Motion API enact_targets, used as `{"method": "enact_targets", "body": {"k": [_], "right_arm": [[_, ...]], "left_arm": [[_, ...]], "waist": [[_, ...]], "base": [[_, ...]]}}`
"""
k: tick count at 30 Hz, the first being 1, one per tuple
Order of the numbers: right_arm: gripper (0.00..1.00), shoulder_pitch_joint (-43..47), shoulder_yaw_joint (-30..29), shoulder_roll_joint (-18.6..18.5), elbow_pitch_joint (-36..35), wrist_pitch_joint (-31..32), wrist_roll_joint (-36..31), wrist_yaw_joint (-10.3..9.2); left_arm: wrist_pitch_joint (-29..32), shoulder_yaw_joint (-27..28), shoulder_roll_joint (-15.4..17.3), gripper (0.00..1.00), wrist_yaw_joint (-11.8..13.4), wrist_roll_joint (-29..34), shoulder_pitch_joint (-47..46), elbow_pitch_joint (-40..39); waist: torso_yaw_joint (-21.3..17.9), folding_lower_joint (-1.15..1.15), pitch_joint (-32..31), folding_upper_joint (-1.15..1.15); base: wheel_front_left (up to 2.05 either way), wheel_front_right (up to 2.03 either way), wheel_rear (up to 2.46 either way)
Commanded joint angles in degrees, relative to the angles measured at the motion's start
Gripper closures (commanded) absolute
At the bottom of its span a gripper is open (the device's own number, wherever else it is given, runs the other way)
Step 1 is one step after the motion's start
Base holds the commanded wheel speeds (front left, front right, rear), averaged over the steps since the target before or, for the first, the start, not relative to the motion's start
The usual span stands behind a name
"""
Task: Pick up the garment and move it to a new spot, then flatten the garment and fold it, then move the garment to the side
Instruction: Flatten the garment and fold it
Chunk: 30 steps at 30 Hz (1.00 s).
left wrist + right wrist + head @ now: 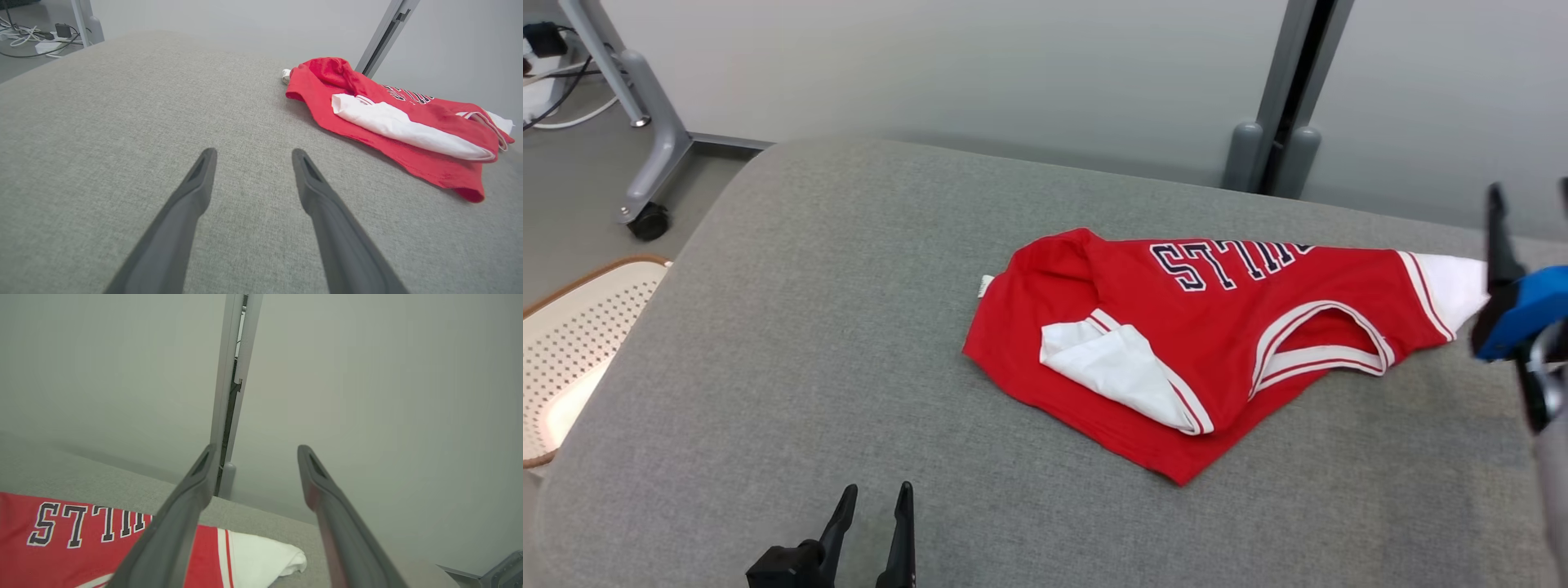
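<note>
The garment (1217, 327) is a red jersey with dark lettering and white sleeves, lying crumpled on the grey padded surface (849, 327) right of centre. One white sleeve is folded over its front. My right gripper (1529, 196) hovers just past the garment's right white sleeve, open, with nothing between its fingers. In the right wrist view, that gripper (255, 451) points over the sleeve (261, 559) toward the wall. My left gripper (876, 498) is open and empty near the front edge, well left of the garment (408, 122); its fingertips (206, 159) hang low over bare fabric.
A grey partition post (1286, 98) stands behind the far edge. On the floor to the left are a wheeled stand leg (645, 163), some cables (556, 73) and a white perforated basket (572, 343). Bare grey surface stretches left of the garment.
</note>
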Motion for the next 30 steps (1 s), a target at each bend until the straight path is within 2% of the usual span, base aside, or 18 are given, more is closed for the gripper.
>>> {"method": "enact_targets", "body": {"k": [1, 4, 8, 14, 20, 26, 30], "right_arm": [[0.0, 1.5, 0.7, 2.4, -1.3, -0.3, -0.4, 0.0], [0.0, 3.8, 4.1, 6.2, -3.0, -0.3, 0.8, 0.0], [0.0, 8.4, 12.6, 10.9, -4.1, -0.3, 5.1, -0.01], [0.0, 16.4, 20.5, 14.3, -5.3, -0.3, 12.7, -0.01], [0.0, 20.1, 21.7, 15.5, -4.9, -0.3, 15.7, -0.01], [0.0, 19.6, 20.9, 15.9, -2.5, -0.3, 17.1, -0.01], [0.0, 18.8, 22.8, 15.9, -1.9, -0.3, 20.5, 0.0]], "left_arm": [[-0.2, 0.1, 0.0, 0.0, -0.4, 0.1, -0.9, -0.2], [-0.2, -0.1, 0.0, 0.0, -0.4, -0.1, -1.1, -0.2], [-0.2, -0.7, 0.0, 0.0, -0.5, -0.6, -1.5, 0.0], [-0.2, -0.7, 0.0, 0.0, -0.3, -1.0, -1.2, 0.0], [-0.2, -0.2, 0.0, 0.0, -0.3, -0.6, -0.5, 0.1], [-0.2, -0.9, 0.0, 0.0, -0.3, -0.6, -1.1, 0.2], [-0.2, -1.2, 0.0, 0.0, -0.3, -0.8, -1.5, 0.1]], "waist": [[-0.6, 0.0, 0.0, 0.0], [-1.1, 0.0, 0.3, 0.0], [-1.0, 0.0, 0.4, 0.0], [-0.5, 0.0, 0.5, 0.0], [-0.5, 0.0, 0.5, 0.0], [0.2, 0.0, 0.4, 0.0], [1.1, 0.0, 0.6, 0.0]], "base": [[0.0, 0.0, 0.0], [0.0, 0.0, 0.0], [0.0, 0.0, 0.0], [0.0, 0.0, 0.0], [0.0, 0.0, 0.0], [0.0, 0.0, 0.0], [0.0, 0.0, 0.0]]}}
